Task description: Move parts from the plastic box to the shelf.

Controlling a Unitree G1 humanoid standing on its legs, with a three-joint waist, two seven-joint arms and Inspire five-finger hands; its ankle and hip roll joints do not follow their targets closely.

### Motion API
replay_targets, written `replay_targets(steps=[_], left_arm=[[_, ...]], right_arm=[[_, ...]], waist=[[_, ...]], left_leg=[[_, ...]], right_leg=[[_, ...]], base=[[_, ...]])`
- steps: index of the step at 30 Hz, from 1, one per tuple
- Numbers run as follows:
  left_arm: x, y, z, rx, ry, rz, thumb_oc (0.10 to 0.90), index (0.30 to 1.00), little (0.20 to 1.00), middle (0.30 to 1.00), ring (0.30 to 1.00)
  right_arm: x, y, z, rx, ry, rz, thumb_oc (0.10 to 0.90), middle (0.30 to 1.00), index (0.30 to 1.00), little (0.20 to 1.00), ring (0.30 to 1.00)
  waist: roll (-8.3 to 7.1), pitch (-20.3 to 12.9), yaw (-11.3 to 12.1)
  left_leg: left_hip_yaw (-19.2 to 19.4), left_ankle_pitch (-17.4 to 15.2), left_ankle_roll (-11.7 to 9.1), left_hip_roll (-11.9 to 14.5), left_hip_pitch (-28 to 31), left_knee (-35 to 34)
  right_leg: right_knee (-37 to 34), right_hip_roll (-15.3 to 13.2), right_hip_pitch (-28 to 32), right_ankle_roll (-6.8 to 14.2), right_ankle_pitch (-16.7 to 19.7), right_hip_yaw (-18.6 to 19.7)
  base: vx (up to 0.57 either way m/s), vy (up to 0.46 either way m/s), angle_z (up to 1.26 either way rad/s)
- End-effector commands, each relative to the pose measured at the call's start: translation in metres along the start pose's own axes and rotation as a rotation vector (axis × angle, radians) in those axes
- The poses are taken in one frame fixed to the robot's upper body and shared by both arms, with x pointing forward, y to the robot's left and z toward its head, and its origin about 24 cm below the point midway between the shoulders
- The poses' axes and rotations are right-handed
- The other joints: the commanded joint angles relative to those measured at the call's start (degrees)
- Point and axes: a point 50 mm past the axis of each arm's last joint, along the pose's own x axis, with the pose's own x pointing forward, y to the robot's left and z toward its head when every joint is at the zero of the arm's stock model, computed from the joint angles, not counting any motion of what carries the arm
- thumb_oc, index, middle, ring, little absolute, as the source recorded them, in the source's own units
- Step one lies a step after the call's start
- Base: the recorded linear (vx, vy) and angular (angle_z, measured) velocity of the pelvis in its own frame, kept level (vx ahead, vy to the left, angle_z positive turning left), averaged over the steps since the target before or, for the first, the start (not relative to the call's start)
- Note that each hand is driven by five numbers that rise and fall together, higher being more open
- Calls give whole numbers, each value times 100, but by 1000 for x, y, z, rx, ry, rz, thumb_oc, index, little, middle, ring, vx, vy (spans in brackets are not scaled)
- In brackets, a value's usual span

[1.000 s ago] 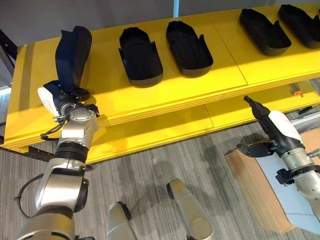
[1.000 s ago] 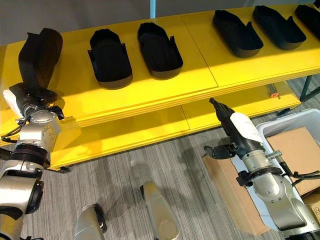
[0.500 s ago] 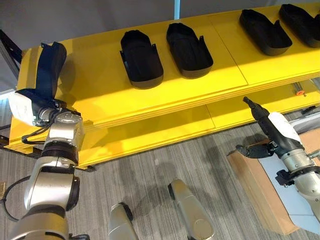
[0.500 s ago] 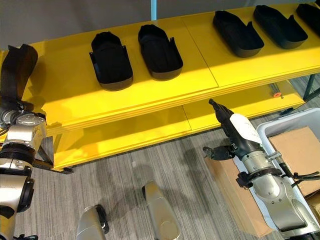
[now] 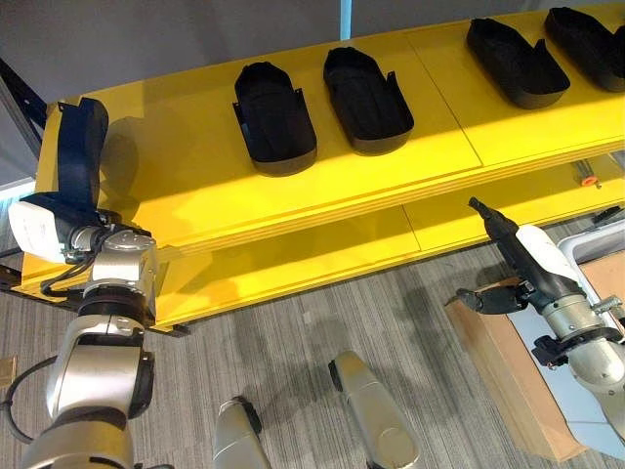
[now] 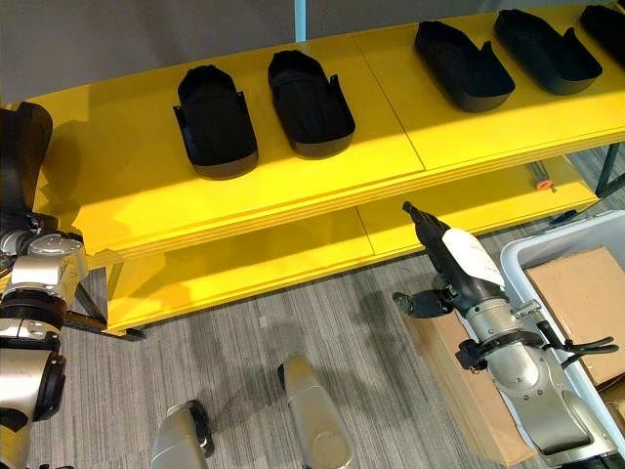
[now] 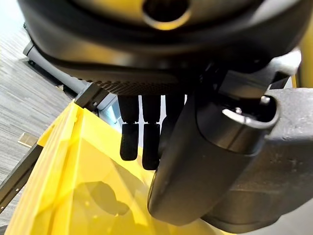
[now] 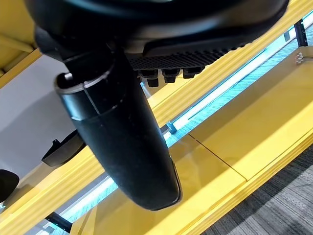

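Note:
A black shoe-shaped part (image 5: 80, 147) stands on end at the far left end of the yellow shelf (image 5: 195, 181). My left hand (image 5: 44, 223) is just below it, shut on its lower end. In the left wrist view my fingers (image 7: 144, 142) hang over the shelf's left edge. My right hand (image 5: 527, 256) hovers in front of the lower shelf board (image 5: 293, 259), open and empty, fingers straight and thumb out to the side. The plastic box (image 6: 532, 249) stands on the floor at the far right, beside that hand.
Two black parts (image 5: 276, 117) (image 5: 366, 98) lie side by side in the shelf's middle, and three more (image 5: 516, 61) (image 5: 586, 34) at its right end. A cardboard box (image 6: 576, 293) sits inside the plastic box, and a flat carton (image 6: 469, 366) lies on the floor.
My left hand has carried the upright part leftward along the shelf to its far left end. My right hand has sunk slightly.

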Motion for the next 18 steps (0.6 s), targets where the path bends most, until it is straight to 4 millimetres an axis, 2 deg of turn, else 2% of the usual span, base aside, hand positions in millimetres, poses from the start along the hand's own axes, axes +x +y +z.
replay_targets(steps=[1,10,14,18], left_arm=[[8,20,47,-29,-274,79,400,300,300,300,300],[6,19,80,85,-400,48,400,300,300,300,300],[7,18,82,130,-402,32,400,300,300,300,300],[8,14,77,73,-331,-7,400,300,300,300,300]], right_arm=[[12,-40,24,-1,-149,-219,900,1000,1000,1000,1000],[14,-42,22,-2,-165,-217,900,1000,1000,1000,1000],[16,-42,22,-4,-169,-208,900,1000,1000,1000,1000],[18,-43,25,-4,-177,-216,900,1000,1000,1000,1000]], waist=[[0,-335,-130],[24,-313,-290],[34,-277,-331],[42,-244,-374]], left_leg=[[405,-777,810,-161,-155,336],[525,-738,807,-84,-163,306],[563,-718,797,-57,-172,282],[599,-713,802,-58,-153,232]], right_leg=[[-631,-77,442,-443,-6,-218],[-682,-40,382,-420,47,-170],[-728,-27,353,-422,78,-150],[-772,-16,328,-421,109,-125]], base=[[0,0,0],[0,7,-1],[-16,13,-6],[-16,23,-13]])
